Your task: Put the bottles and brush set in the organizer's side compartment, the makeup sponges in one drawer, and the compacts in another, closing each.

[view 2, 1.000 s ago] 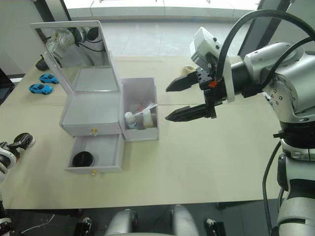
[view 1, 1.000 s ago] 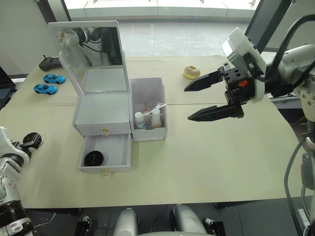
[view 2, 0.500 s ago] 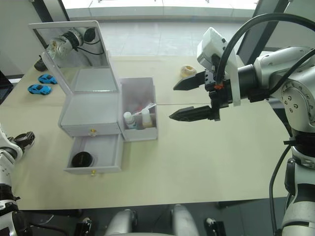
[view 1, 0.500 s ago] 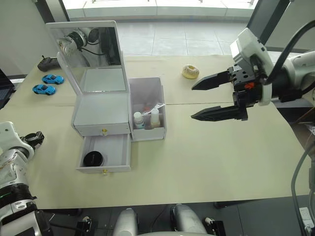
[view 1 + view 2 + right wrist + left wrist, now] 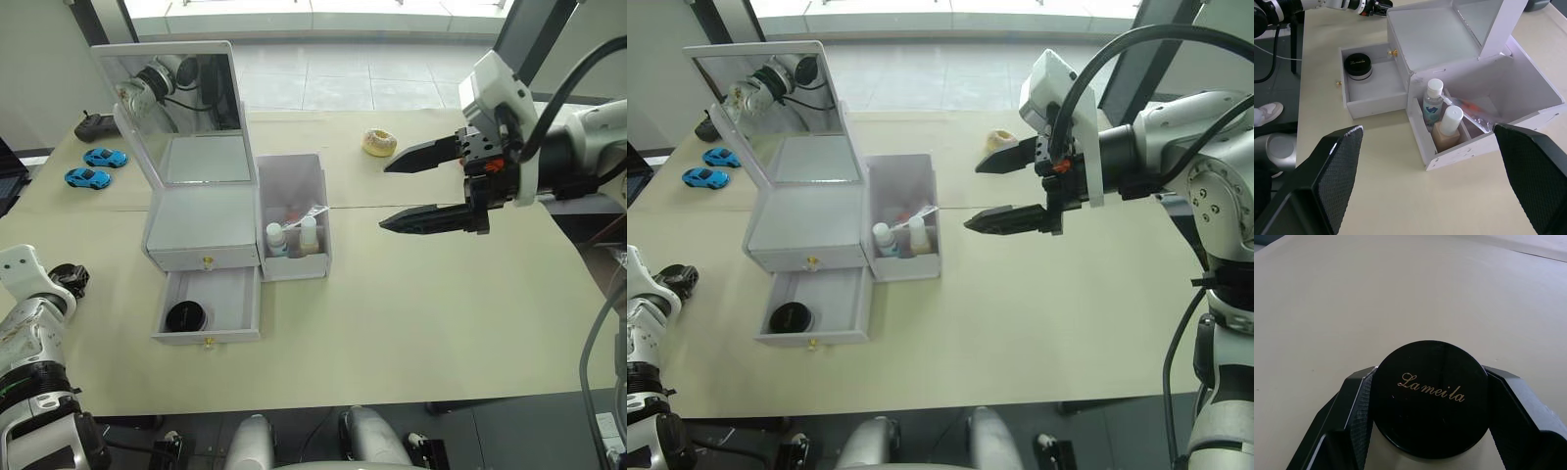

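Compacts sit apart: we see one [image 5: 185,315] in the organizer's [image 5: 206,227] open lower drawer [image 5: 209,305], and another [image 5: 1432,399] clamped in our left gripper [image 5: 1430,401]. Our right gripper [image 5: 416,188] hangs spread apart beyond the side compartment [image 5: 294,215] holding the bottles [image 5: 292,236].

Bright even daylight from windows behind the table [image 5: 411,294], soft shadows, sharp focus

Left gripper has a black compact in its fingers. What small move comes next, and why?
Probably carry the left gripper, shut on the round black Lameila compact, toward the open lower drawer of the white organizer. One black compact already lies there, with bare floor beside it, and the drawer is not yet closed.
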